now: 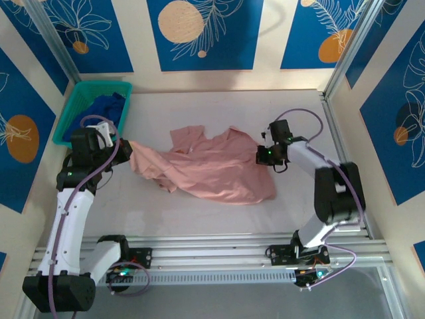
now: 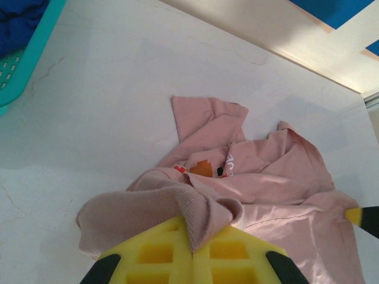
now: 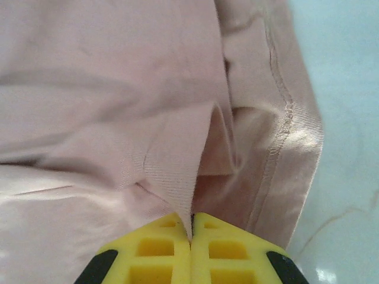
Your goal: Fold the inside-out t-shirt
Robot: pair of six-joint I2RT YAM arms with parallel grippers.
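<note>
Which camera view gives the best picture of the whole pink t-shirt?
The top external view: there the whole t-shirt lies crumpled, all its outline visible. The left wrist view gives one bunched part, pinched in the left gripper, and the small print. The right wrist view gives a close seamed edge pinched in the right gripper.

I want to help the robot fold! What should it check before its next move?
1. Left gripper shut on shirt: ok.
2. Right gripper shut on shirt: ok.
3. Shirt lying flat: not ok, bunched and creased.
4. Shirt apart from basket: ok.
5. Grippers hold matching corners: cannot tell.
</note>
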